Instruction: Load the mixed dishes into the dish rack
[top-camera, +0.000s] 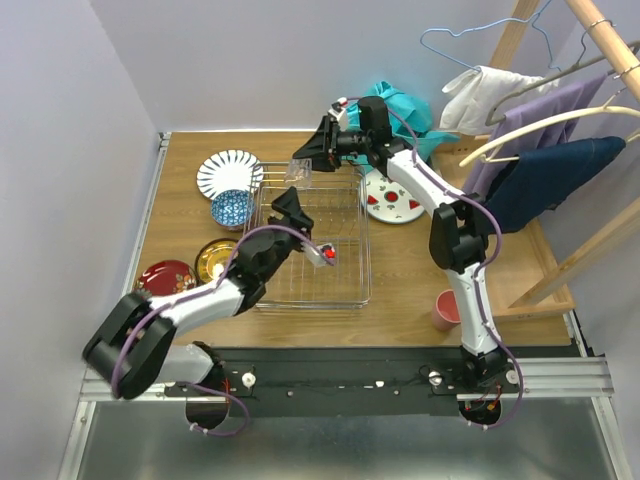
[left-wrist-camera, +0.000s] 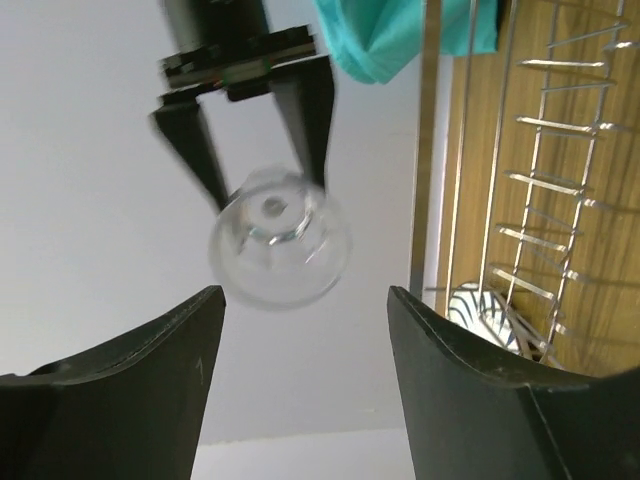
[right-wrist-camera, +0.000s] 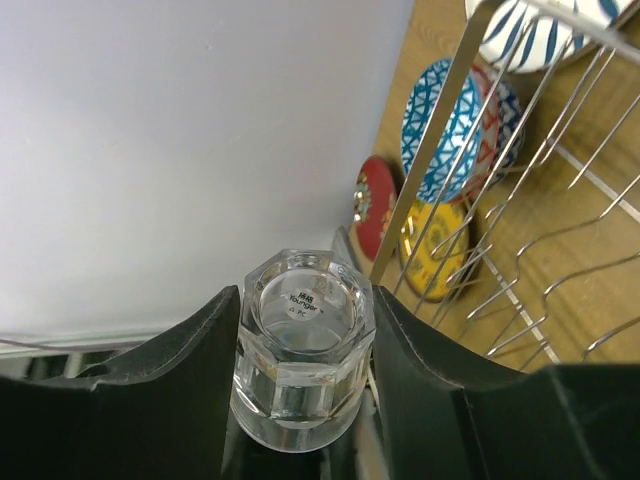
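Observation:
A clear glass (right-wrist-camera: 305, 350) sits between the two dark fingers of my right gripper (right-wrist-camera: 305, 300), which press on both its sides. From above, my right gripper (top-camera: 303, 165) holds the glass (top-camera: 300, 176) over the far edge of the silver wire dish rack (top-camera: 345, 295). My left gripper (top-camera: 291, 203) hangs over the rack just in front of the glass. In the left wrist view the left gripper (left-wrist-camera: 305, 330) is open and empty, with the glass (left-wrist-camera: 280, 250) beyond its fingertips.
Left of the rack lie a blue-striped plate (top-camera: 228, 172), a patterned bowl (top-camera: 232, 208), a gold saucer (top-camera: 215, 258) and a red saucer (top-camera: 165, 277). A fruit-marked plate (top-camera: 392, 200) lies right of it, a pink cup (top-camera: 446, 310) nearer. A wooden clothes frame (top-camera: 560, 150) fills the right.

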